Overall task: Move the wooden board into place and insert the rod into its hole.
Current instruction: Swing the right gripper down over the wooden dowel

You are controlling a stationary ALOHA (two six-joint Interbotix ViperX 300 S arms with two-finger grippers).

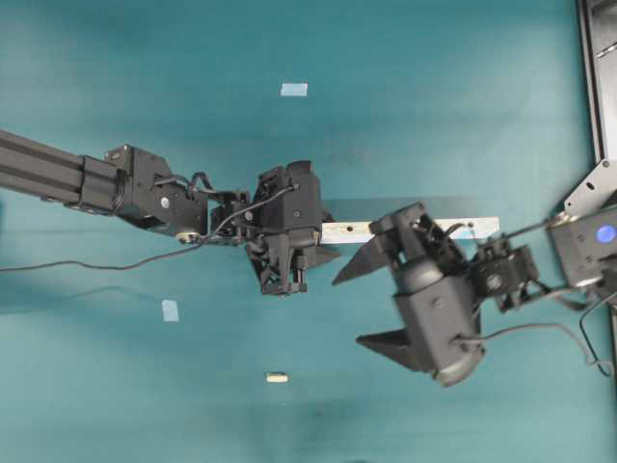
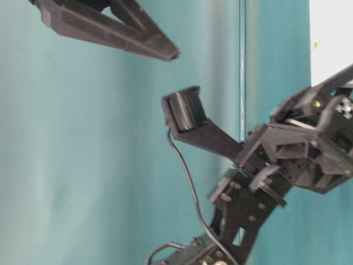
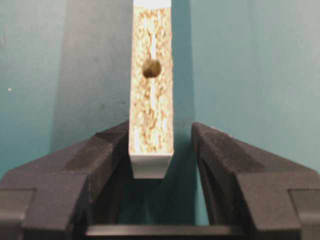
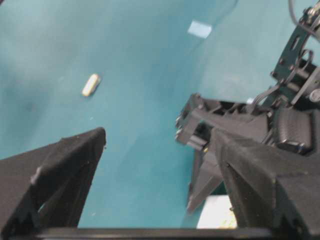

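Left gripper (image 3: 160, 150) reaches in at a slant, jaws half open; right gripper (image 1: 359, 304) hangs above, spread wide.

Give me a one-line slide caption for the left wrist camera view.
Left gripper jaws straddling the end of the long white-faced chipboard wooden board, its small dark round hole facing up, above the teal table.

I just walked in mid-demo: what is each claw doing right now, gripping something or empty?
Left gripper: half open around the end of the wooden board, not gripping it yet.
Right gripper: wide open, holding nothing.
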